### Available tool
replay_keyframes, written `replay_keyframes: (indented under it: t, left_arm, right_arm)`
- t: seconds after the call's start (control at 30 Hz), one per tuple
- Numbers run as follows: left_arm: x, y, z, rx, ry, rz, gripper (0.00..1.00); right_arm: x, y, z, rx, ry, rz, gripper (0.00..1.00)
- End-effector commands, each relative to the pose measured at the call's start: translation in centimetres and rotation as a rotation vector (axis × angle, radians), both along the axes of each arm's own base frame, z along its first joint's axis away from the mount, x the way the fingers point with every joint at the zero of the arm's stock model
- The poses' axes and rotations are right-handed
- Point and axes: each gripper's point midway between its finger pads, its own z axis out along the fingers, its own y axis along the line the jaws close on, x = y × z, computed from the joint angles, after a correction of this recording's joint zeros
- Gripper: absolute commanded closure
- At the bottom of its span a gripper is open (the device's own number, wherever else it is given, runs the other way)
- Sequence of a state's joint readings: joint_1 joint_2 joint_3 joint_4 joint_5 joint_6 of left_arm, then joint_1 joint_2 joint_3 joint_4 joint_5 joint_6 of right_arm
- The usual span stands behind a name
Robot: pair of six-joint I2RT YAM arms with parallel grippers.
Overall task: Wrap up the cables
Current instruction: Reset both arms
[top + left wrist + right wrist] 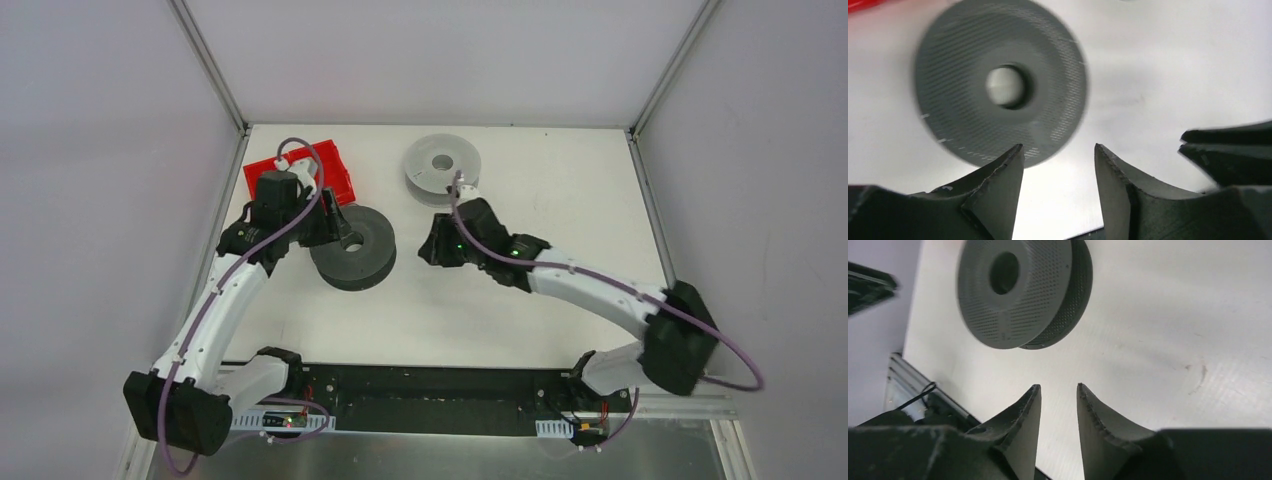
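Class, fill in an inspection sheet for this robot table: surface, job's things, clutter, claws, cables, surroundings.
Surface: white table, faint scuffs.
Job's things: thin dark cables, one seen by the metal rail.
Clutter: dark grey spool lying flat by the left arm; light grey spool farther back; red tray at far left, partly hidden by the left arm.
Grippers: left claw open, empty; right claw open, empty.
Cables: purple cables along both arms.
Surroundings: pale walls, metal frame posts.

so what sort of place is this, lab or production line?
Probably a lab robot cell: white table boxed in by plain panels on aluminium posts, with a dark spool, a light grey spool and a red tray as props.
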State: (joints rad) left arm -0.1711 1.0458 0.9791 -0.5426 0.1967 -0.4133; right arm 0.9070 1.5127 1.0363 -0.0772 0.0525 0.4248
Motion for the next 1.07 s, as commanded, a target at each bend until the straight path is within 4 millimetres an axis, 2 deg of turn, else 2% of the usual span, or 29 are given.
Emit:
replay_keyframes:
  t: [0.0, 0.03, 0.1, 0.13, 0.17, 0.2, 0.3, 0.43, 0.57, 0.67, 1.03]
  left_arm:
    - [-1.5, -6.9, 5.4, -0.032, -0.206, -0.353, 0.45]
    - [-1.9, -8.3, 5.9, -0.044, -0.229, -0.403, 0.43]
    - [-2.8, -10.8, 7.2, -0.106, -0.282, -0.497, 0.38]
    - [-3.2, -11.7, 7.9, -0.139, -0.315, -0.536, 0.29]
    - [-3.5, -12.5, 8.3, -0.164, -0.344, -0.568, 0.05]
    - [-3.8, -12.9, 8.7, -0.178, -0.369, -0.588, 0.02]
    - [-4.2, -13.3, 9.3, -0.185, -0.439, -0.617, 0.01]
    - [-4.1, -12.1, 9.3, -0.153, -0.513, -0.561, 0.01]
    - [-3.9, -11.0, 8.9, -0.129, -0.534, -0.503, 0.01]
    - [-3.8, -10.6, 8.9, -0.123, -0.539, -0.478, 0.01]
    - [-3.9, -10.1, 9.1, -0.11, -0.557, -0.461, 0.01]
  right_arm:
    - [-2.1, -5.5, 5.3, 0.019, -0.114, -0.053, 0.61]
    - [-2.8, -6.3, 5.9, 0.035, -0.121, -0.058, 0.57]
    - [-4.2, -8.1, 6.0, 0.062, -0.128, -0.073, 0.34]
    - [-4.7, -8.8, 6.2, 0.075, -0.134, -0.078, 0.1]
    - [-5.3, -9.6, 6.5, 0.09, -0.142, -0.086, 0.02]
    - [-5.7, -10.6, 6.8, 0.095, -0.152, -0.097, 0.01]
    - [-5.9, -14.2, 7.2, 0.077, -0.179, -0.232, 0.01]
    - [-5.9, -18.9, 8.5, 0.05, -0.229, -0.403, 0.01]
    - [-6.2, -21.5, 9.7, 0.027, -0.278, -0.459, 0.01]
    - [-6.2, -22.4, 10.4, 0.005, -0.295, -0.481, 0.01]
    - [-6.0, -22.0, 11.6, 0.041, -0.308, -0.48, 0.01]
